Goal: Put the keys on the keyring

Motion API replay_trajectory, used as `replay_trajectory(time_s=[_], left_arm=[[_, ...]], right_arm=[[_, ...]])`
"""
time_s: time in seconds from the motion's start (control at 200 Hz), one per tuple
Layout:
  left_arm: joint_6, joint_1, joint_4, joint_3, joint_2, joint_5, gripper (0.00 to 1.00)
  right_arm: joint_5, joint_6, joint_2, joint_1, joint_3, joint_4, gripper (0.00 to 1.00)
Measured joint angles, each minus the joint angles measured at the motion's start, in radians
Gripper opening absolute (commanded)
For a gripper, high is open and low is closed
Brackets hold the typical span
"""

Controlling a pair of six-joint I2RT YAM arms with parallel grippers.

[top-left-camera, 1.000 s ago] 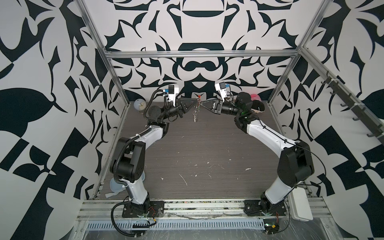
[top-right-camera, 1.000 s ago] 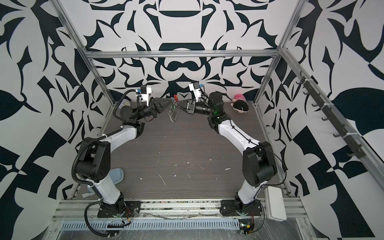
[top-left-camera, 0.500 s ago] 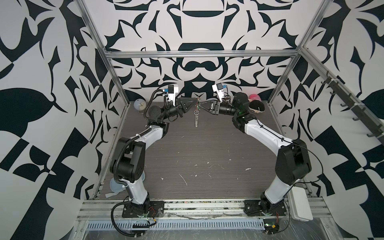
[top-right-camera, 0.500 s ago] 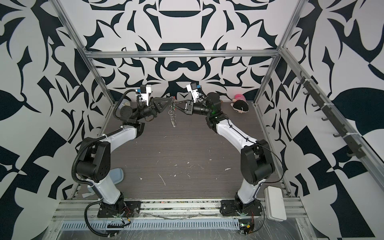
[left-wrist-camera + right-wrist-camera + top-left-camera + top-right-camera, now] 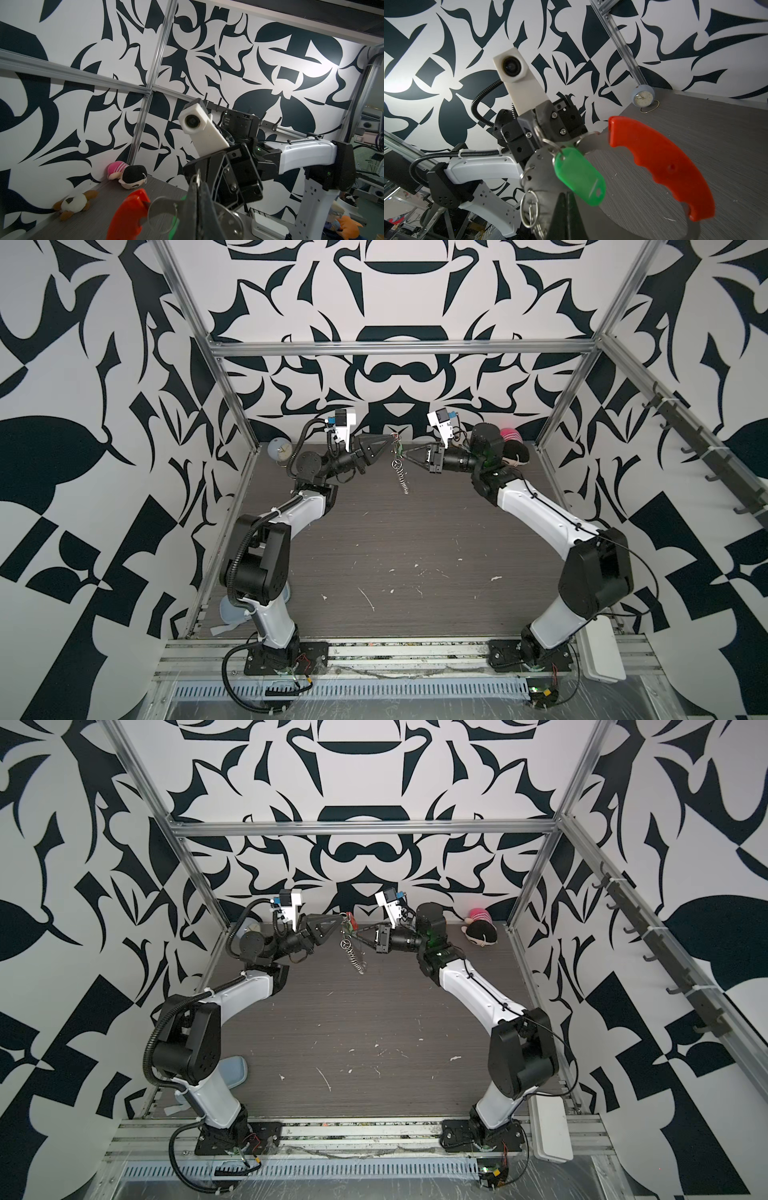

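Both arms are holding the work above the desk [image 5: 415, 531]: the left gripper [image 5: 538, 133] is pinching the keyring [image 5: 660, 164] (red grip hanging free), the right gripper [image 5: 199, 187], pressed together, is nipping its wire, and the keys [image 5: 578, 176] are dangling from it, seemingly threaded.

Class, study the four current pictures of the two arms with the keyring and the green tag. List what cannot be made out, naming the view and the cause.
- Whether the green tag is already threaded on the keyring: right wrist view, its small ring overlaps other rings.
- What the right gripper pinches: right wrist view, fingertips dark, cut by the edge.
- The tag in both top views: too small.
- The left gripper contact: left wrist view, dark fingers cover it.
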Motion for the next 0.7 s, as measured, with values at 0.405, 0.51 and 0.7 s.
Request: replay_trajectory(time_s=[0.405, 0.51, 0.7], left_arm=[[-0.009, -0.003, -0.001, 0.026, 0.014, -0.003, 0.00], [-0.014, -0.004, 0.000, 0.028, 0.014, -0.003, 0.00], [-0.021, -0.006, 0.000, 0.029, 0.014, -0.002, 0.00]], right_arm=[[0.108, -0.164, -0.013, 0.023, 0.016, -0.158, 0.33], [0.148, -0.212, -0.013, 0.036, 0.041, -0.200, 0.33], [0.196, -0.275, -0.012, 0.049, 0.091, -0.246, 0.33]])
